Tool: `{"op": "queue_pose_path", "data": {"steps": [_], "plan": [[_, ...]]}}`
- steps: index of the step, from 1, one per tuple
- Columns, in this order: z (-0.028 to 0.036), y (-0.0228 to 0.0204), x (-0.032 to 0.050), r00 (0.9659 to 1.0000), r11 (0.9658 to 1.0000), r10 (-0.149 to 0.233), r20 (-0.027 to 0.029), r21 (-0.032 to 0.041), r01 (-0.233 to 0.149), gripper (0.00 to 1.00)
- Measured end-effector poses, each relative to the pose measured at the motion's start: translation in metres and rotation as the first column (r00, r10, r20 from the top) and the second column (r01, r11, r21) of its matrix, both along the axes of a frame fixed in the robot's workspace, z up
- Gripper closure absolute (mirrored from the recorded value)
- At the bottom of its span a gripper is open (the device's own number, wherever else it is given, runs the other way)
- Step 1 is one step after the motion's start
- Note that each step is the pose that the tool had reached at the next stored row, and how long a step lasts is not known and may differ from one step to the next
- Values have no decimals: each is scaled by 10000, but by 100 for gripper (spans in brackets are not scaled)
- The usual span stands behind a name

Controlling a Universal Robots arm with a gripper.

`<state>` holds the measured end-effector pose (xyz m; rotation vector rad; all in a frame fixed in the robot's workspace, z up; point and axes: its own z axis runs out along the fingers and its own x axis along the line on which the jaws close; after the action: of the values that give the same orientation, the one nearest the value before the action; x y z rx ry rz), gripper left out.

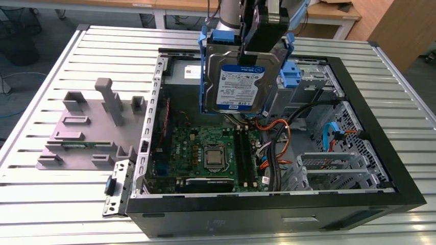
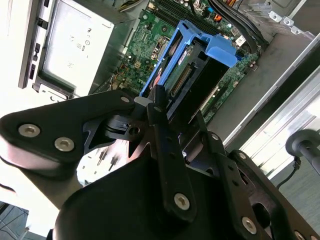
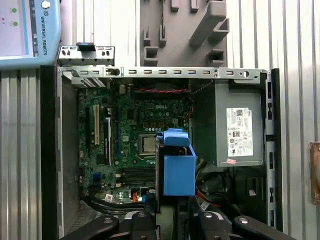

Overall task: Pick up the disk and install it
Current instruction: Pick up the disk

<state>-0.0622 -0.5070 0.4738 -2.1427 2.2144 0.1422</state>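
Note:
The disk, a silver-grey drive with a white-and-blue label in a blue caddy, hangs upright over the open computer case, above the motherboard. My gripper is shut on its upper end. In the second wrist view the black fingers clamp the disk edge-on, the gripper just behind it. In the first wrist view the caddy's blue end tab sticks out from the gripper, over the board's near side.
A grey power-supply box fills one corner of the case. Cables and a drive cage with a blue bracket sit on the exterior view's right. A grey fixture stands on the slatted table on the exterior view's left.

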Motion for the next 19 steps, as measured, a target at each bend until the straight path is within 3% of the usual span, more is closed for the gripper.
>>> {"op": "queue_pose_path", "data": {"steps": [5,9,12,13,19], "plan": [[0,-1,0,10000,10000,0,0,0,0,65],[0,-36,17,10000,10000,0,0,0,0,65],[0,-92,35,10000,10000,1,-1,-1,-1,65],[-2,-148,48,10000,10000,0,0,0,0,65],[-5,-268,73,10000,10000,0,0,0,0,65]]}}
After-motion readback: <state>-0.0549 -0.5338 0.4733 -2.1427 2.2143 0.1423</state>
